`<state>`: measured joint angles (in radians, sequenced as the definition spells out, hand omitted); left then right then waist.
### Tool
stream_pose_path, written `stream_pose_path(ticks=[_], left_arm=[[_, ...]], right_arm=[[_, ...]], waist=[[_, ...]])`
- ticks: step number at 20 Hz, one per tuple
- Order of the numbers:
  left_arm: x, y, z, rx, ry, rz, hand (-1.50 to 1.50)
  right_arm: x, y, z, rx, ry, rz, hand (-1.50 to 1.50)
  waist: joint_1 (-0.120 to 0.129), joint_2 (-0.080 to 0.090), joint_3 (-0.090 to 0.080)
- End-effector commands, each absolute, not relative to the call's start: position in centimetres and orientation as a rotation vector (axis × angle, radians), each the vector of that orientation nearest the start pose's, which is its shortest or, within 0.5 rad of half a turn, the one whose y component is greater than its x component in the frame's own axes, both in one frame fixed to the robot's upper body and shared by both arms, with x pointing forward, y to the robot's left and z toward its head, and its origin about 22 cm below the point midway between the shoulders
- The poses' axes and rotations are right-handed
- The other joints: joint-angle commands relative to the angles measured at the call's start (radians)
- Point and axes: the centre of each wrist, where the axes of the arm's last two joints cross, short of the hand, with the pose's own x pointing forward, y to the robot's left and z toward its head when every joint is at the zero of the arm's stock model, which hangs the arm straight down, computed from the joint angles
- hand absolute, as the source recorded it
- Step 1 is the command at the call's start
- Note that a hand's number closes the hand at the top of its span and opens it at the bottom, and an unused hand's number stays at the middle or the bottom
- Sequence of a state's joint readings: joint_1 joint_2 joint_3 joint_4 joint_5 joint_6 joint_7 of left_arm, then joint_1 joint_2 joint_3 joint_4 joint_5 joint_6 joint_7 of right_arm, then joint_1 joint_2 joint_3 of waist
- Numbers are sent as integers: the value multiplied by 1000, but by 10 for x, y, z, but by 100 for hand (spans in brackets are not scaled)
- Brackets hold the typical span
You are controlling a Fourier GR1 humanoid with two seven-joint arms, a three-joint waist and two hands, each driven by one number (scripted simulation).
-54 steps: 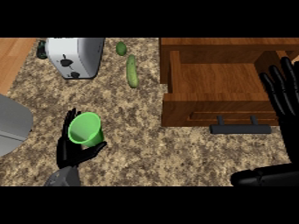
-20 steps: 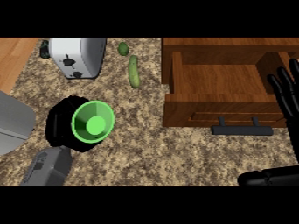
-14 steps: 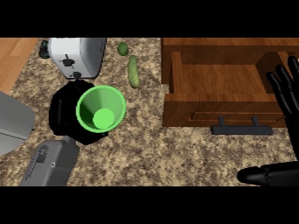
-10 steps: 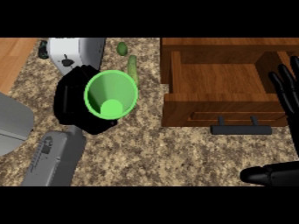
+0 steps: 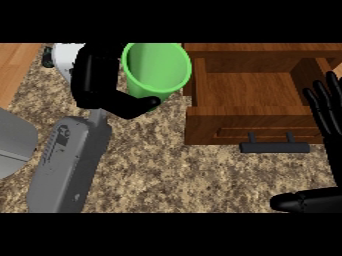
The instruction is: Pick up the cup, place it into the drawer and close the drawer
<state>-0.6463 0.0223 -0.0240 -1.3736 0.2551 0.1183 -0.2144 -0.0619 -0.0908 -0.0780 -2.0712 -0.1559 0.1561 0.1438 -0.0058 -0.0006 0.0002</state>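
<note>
Step in hand: carrying the cup toward the drawer; picking up looks done, placing and closing are not yet done.
Cup: the green cup (image 5: 156, 70) sits at the upper middle of the frame, mouth turned toward the viewer so its inside shows, just left of the drawer's left wall and not yet over its inside.
Left hand: the left hand (image 5: 100, 80), at the upper left of centre, has its fingers and thumb curled round the cup's left side and base, so it is gripping the cup; its grey forearm (image 5: 70, 165) runs down to the lower left.
Right hand: the right hand (image 5: 340, 122) shows at the right edge, fingers straight and pointing up, resting and holding nothing.
Drawer: the wooden drawer (image 5: 203, 107) is pulled open at the upper right, its inside bare wood as far as can be seen, with a dark handle (image 5: 274, 147) on its front, lower in the frame.
Other things: a white appliance (image 5: 65, 56) peeks out behind the left hand at the upper left; a grey object (image 5: 0, 142) lies at the left edge; all stand on a speckled stone counter (image 5: 181, 175).
Next move calls for: in my judgement, shifting the cup rightward past the drawer's left wall until it is over the inside, lowering it, releasing, then pushing the front to close.
</note>
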Motion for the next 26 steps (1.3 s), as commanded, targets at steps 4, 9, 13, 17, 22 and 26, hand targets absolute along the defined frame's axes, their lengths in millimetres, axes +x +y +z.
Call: stream_pose_path(ticks=[4, 9, 13, 17, 22, 26], left_arm=[[368, 105, 165, -325, -2106, -3, 150], [403, 85, 161, -305, -2064, -74, 150], [406, 72, 187, -265, -2046, -101, 150], [416, 55, 188, -259, -2024, -94, 150], [423, 33, 176, -202, -1997, -94, 150], [429, 34, 154, -179, -1978, -129, 150]], right_arm=[[214, -257, 158, 122, -1982, 131, -150], [232, -249, 136, 136, -1977, 141, -150], [231, -245, 121, 122, -1993, 134, -150], [226, -244, 128, 126, -1991, 136, -150], [218, -250, 134, 161, -1983, 160, -150], [227, -247, 128, 175, -1996, 143, -150]], waist=[[-1, 0, 0], [-11, 6, 0], [-4, 3, 0], [-13, 5, 0], [-36, 7, 0], [-38, 10, 0]])
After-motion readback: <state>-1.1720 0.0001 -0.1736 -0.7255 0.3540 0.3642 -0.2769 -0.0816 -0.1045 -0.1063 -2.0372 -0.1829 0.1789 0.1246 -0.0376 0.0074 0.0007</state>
